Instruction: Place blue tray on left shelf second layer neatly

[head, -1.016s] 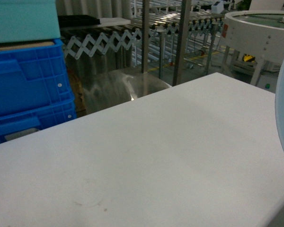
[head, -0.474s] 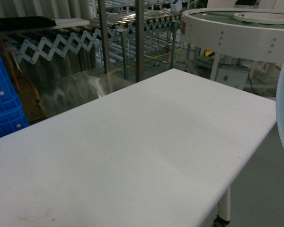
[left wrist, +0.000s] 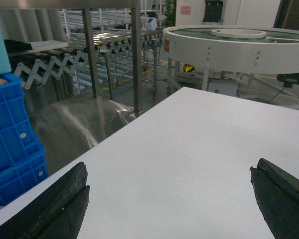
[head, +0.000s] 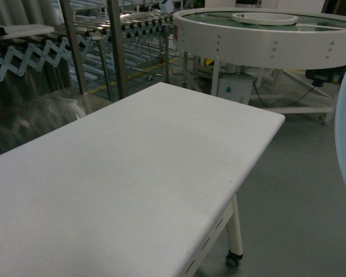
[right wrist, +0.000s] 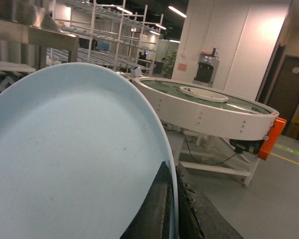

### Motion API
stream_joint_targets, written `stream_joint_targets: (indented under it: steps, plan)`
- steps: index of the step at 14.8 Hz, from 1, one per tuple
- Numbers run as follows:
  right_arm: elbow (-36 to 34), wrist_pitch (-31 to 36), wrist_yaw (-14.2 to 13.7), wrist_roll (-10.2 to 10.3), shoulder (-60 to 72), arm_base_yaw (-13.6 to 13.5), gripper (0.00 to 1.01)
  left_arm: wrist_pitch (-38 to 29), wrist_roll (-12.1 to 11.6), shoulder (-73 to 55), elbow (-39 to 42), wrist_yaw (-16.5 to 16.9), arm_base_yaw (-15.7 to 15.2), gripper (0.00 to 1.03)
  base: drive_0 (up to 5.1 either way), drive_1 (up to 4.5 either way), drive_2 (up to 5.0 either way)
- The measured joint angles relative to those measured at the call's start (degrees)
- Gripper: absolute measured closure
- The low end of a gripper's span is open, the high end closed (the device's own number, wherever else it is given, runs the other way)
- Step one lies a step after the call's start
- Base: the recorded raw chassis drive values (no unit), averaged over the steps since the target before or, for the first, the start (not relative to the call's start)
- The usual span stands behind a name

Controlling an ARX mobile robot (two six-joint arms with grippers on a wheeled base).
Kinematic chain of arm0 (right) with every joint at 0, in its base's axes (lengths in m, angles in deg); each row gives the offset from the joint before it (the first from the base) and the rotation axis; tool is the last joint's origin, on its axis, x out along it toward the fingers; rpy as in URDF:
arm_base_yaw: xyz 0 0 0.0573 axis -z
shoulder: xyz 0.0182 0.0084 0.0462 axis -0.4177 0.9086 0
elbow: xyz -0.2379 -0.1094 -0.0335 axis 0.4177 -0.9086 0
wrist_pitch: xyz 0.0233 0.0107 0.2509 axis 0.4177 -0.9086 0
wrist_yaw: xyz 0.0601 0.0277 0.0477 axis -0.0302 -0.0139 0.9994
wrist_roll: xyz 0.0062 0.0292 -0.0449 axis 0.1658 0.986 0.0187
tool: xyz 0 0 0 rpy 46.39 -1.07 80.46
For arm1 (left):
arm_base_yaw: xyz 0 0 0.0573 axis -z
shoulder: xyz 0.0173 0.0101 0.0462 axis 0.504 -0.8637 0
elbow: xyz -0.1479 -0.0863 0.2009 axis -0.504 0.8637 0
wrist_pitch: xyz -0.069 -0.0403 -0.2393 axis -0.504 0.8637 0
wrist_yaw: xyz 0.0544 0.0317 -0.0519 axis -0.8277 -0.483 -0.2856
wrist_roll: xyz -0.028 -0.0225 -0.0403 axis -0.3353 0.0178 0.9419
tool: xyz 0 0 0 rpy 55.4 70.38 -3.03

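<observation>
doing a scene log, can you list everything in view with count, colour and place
blue tray: 1, pale blue, held off the table's right
white table: 1, white, in front
round conveyor: 1, white with green top, behind the table
roller conveyor: 1, silver, back left
steel uprights: 2, shiny, at the table's far left
blue crates: 2 stacked, dark blue, far left
left gripper: black, open over the table
right gripper: black, clamped on the tray's rim

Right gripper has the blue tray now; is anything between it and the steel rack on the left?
Yes. The right gripper is shut on the blue tray at the head view's right edge. The white table spans the space between it and the steel rack uprights. The target tier itself isn't identifiable here.
</observation>
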Motion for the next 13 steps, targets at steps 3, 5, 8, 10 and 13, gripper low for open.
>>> stream_joint_targets:
  steps: [3,5,8,10,13]
  plan:
    - [0.0,0.0,0.0,0.0,0.0,0.0,0.99,0.0,0.0,0.0,0.0,0.0,0.0,0.05,-1.7,-1.74,-1.7]
    - [0.0,0.0,0.0,0.0,0.0,0.0,0.99,0.0,0.0,0.0,0.0,0.0,0.0,0.05,-1.7,-1.74,-1.7]
    - [0.0,0.0,0.0,0.0,0.0,0.0,0.99,0.0,0.0,0.0,0.0,0.0,0.0,0.05,-1.6,-1.59,-1.6]
    - [0.0,0.0,0.0,0.0,0.0,0.0,0.99,0.0,0.0,0.0,0.0,0.0,0.0,0.05,-1.6,-1.59,-1.6]
    - [0.0,0.0,0.0,0.0,0.0,0.0,0.99,0.0,0.0,0.0,0.0,0.0,0.0,0.05,-1.6,-1.59,-1.6]
